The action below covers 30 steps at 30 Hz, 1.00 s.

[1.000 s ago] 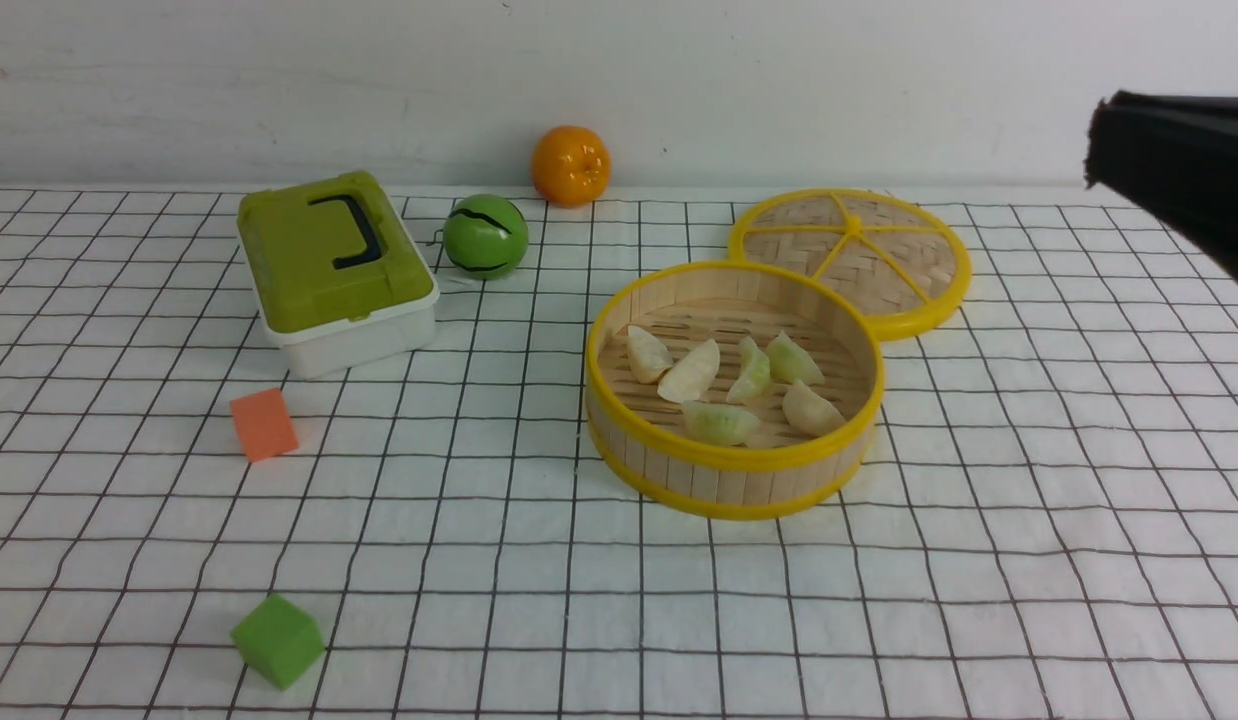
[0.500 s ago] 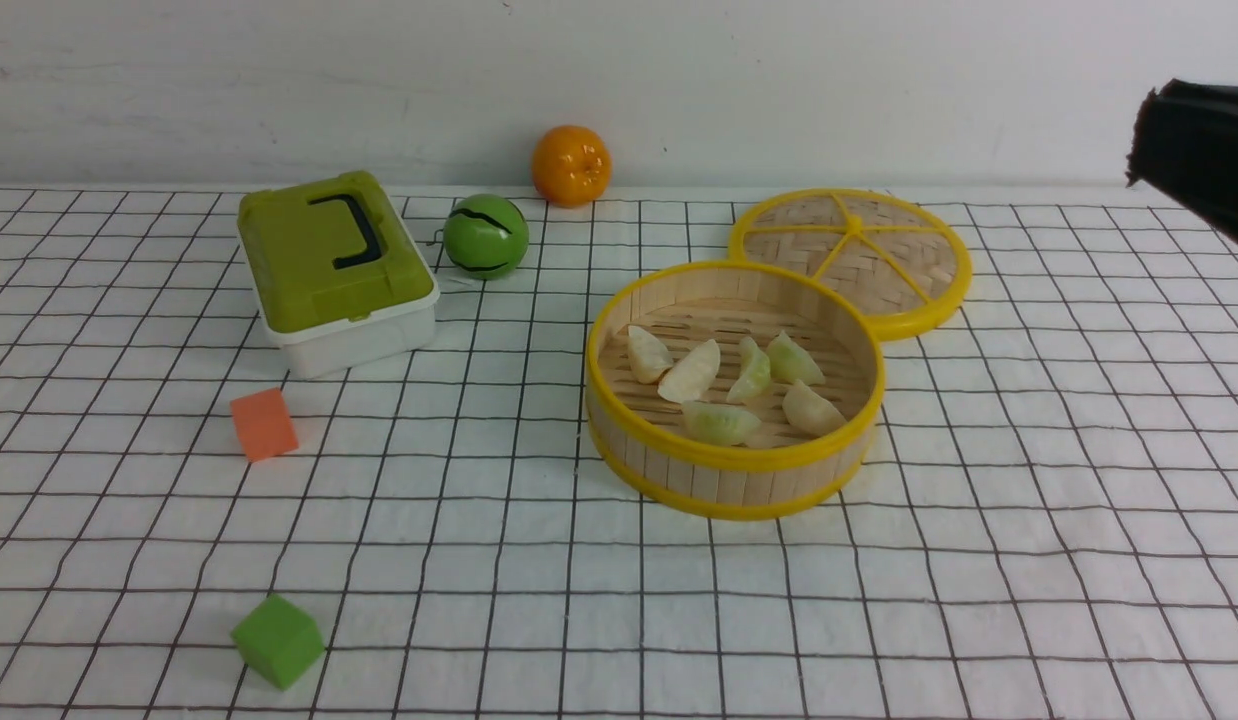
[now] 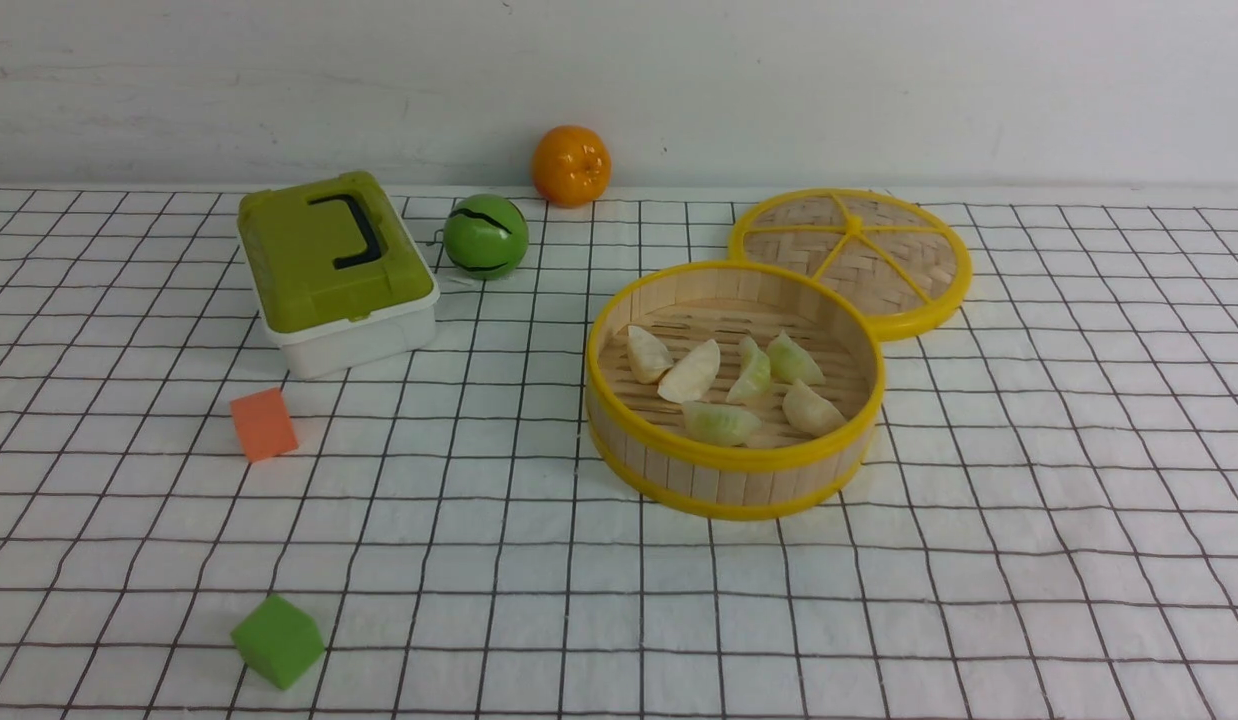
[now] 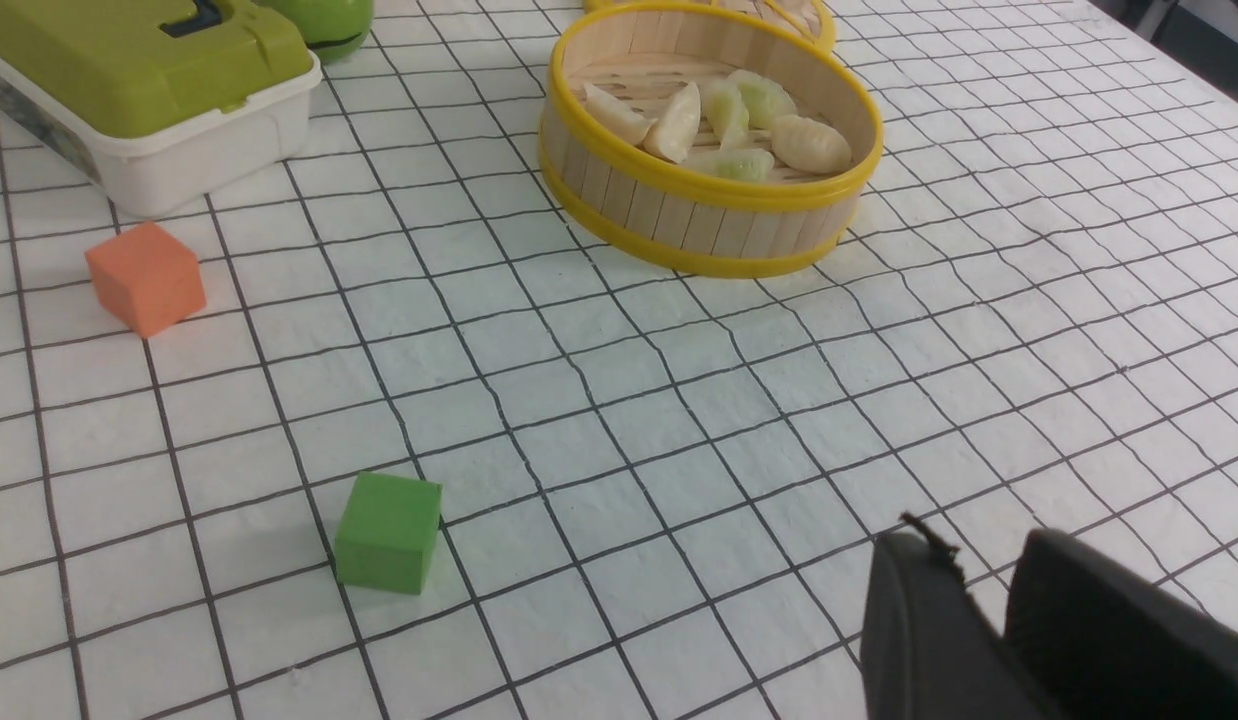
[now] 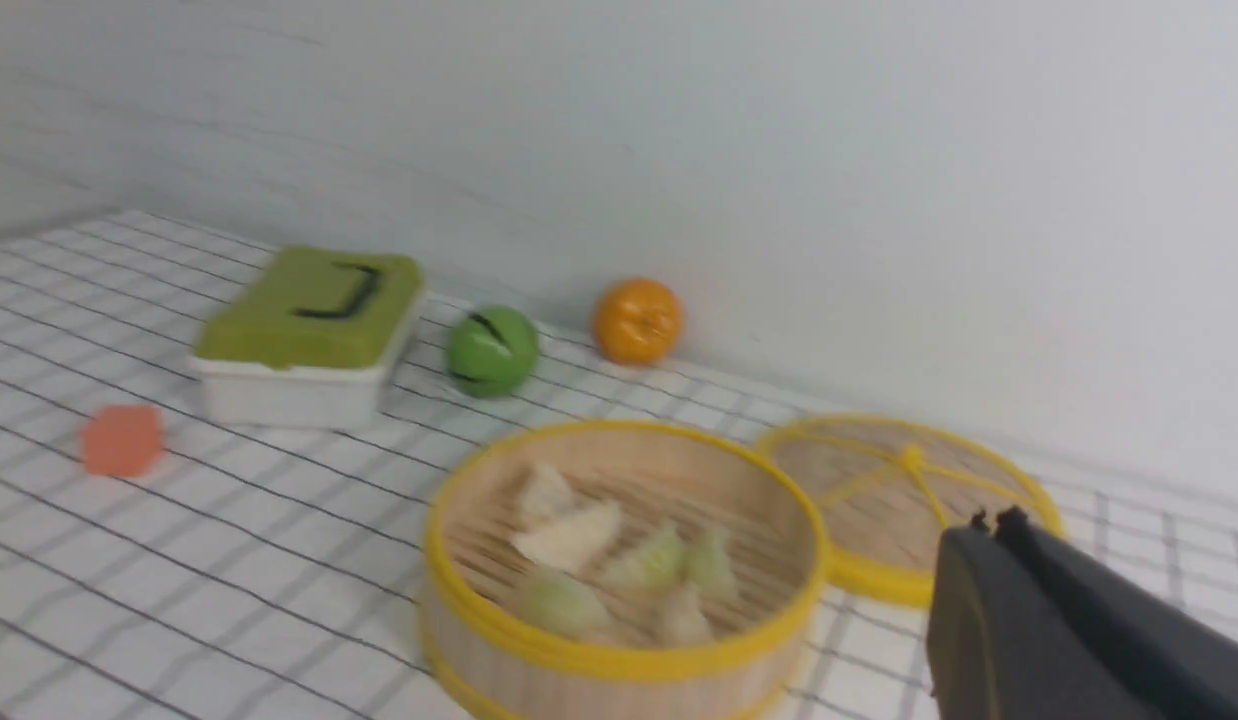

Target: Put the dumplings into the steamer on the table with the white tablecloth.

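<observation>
The bamboo steamer point(image 3: 719, 488) stands on the white grid tablecloth point(image 3: 619, 600), right of centre. All six dumplings point(image 3: 720, 422) lie inside it, three cream and three pale green. The steamer point(image 4: 679, 215) and dumplings point(image 4: 811, 143) also show in the left wrist view. There my left gripper point(image 4: 974, 545) hovers over bare cloth, well short of the steamer, with a narrow gap between its tips and nothing in it. In the blurred right wrist view my right gripper point(image 5: 989, 522) is shut and empty, beside the steamer point(image 5: 619, 655) and in front of the lid. Neither gripper shows clearly in the front view.
The woven yellow-spoked lid point(image 3: 859, 255) lies flat behind the steamer, touching it. A green-lidded white box point(image 3: 329, 265), a green ball point(image 3: 485, 236) and an orange point(image 3: 571, 165) sit at the back left. An orange cube point(image 3: 264, 424) and a green cube point(image 3: 277, 640) lie front left.
My right arm has drawn back to the right and left the front view, leaving only a dark sliver at the right edge. The steamer and dumplings have not moved.
</observation>
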Motion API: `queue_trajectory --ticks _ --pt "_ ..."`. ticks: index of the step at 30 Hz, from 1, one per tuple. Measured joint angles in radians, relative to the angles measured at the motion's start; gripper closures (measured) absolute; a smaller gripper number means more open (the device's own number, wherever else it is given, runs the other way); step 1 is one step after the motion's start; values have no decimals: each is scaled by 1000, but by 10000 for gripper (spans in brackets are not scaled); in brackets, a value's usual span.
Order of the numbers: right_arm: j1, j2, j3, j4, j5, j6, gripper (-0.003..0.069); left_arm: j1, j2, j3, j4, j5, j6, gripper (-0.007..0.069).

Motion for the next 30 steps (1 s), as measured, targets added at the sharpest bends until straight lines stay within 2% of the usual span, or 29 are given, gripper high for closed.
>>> queue_trajectory --ticks 5,9,13,20,30 --pt "-259 -241 227 -427 62 476 682 0 0 0 0 0 0 480" --pt "-372 -371 318 -560 176 674 682 0 0 0 0 0 0 479" --pt "-430 -471 407 -600 268 723 682 0 0 0 0 0 0 479" --pt "-436 -481 416 -603 334 729 682 0 0 0 0 0 0 475" --pt "-372 -481 414 -603 341 696 682 0 0 0 0 -1 0 463"
